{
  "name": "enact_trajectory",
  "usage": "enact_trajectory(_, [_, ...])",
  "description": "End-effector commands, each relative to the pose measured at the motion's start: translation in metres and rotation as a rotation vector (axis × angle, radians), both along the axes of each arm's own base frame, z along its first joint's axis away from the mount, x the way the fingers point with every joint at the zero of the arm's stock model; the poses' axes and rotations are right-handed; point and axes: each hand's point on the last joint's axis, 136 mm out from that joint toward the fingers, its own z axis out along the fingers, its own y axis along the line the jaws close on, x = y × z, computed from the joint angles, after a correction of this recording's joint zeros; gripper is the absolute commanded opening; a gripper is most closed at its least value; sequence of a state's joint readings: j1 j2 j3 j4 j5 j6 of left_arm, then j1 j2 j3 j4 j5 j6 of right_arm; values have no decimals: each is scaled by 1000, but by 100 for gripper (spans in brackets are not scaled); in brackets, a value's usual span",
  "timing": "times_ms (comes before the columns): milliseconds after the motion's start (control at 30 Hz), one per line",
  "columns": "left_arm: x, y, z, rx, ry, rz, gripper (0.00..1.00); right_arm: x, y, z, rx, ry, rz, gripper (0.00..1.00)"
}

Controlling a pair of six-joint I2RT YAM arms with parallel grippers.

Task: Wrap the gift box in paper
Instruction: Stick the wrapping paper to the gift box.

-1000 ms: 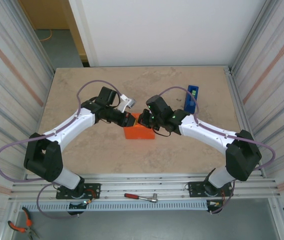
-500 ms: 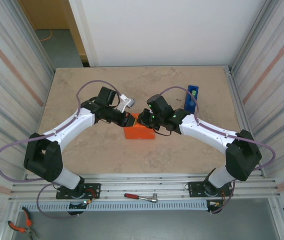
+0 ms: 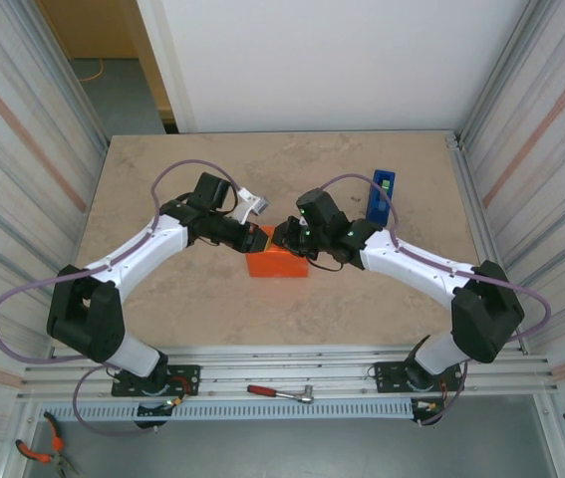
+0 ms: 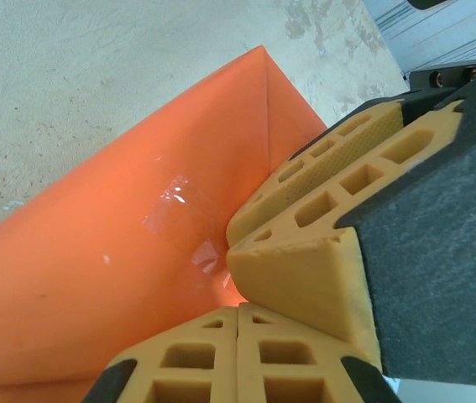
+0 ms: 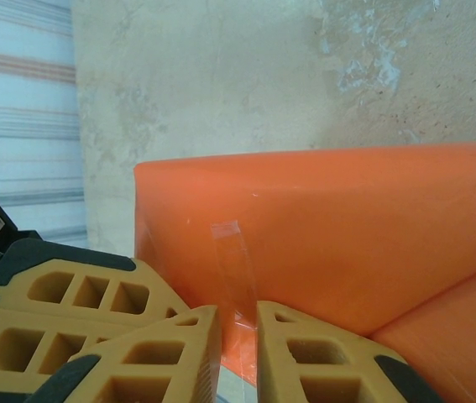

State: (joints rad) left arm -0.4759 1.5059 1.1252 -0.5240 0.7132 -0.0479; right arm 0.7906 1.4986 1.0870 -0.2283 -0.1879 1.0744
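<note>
- Paper [image 3: 278, 265]: one orange sheet, folded box-shaped, at the middle of the desk [image 3: 162, 169], one clear tape strip [image 5: 232, 252] on it.
- Two pincers meet at its far edge: left pincer [image 3: 263, 239] closed, right pincer [image 3: 284, 237] slightly parted.
- One blue tape dispenser [image 3: 381, 197], toward the far-right corner.

Top external: fixed high, behind the arm bases [image 3: 157, 380], tilted down and forward. Far from the paper [image 3: 277, 265]; whole table [image 3: 182, 299] around it in frame, plus the side walls [image 3: 33, 149]. Left wrist: riding the left arm [image 3: 142, 249], jammed close against the paper, looking across its taped face from the paper's left, own left gripper [image 4: 238, 317] at bottom edge. Right wrist: equally close, facing the paper from its right, own right gripper [image 5: 238, 323] at bottom edge. Shared by all three: the paper. Shared by both wrist views: a clear tape patch [image 4: 179, 214] on the paper (same patch or not, unclear), the opposite gripper beside it, bare table beyond.
</note>
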Motion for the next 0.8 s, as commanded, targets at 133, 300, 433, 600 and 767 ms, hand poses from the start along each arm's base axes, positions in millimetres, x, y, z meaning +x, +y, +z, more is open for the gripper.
enact_trajectory(133, [-14, 8, -34, 86, 70, -13, 0, -27, -14, -47, -92, 165, 15, 23])
enact_trajectory(300, [-14, 8, -34, 87, 72, -13, 0, -27, -13, -45, -83, 173, 7, 26])
enact_trajectory(433, [-14, 7, -34, 86, 72, -15, 0, -27, -11, -44, -82, 167, 18, 30])
enact_trajectory(600, [-14, 7, -35, 86, 73, -17, 0, -26, -7, -42, -92, 146, 63, 32])
enact_trajectory(767, [-14, 6, -36, 86, 74, -21, 0, -29, 0, -42, -86, 143, 121, 33])
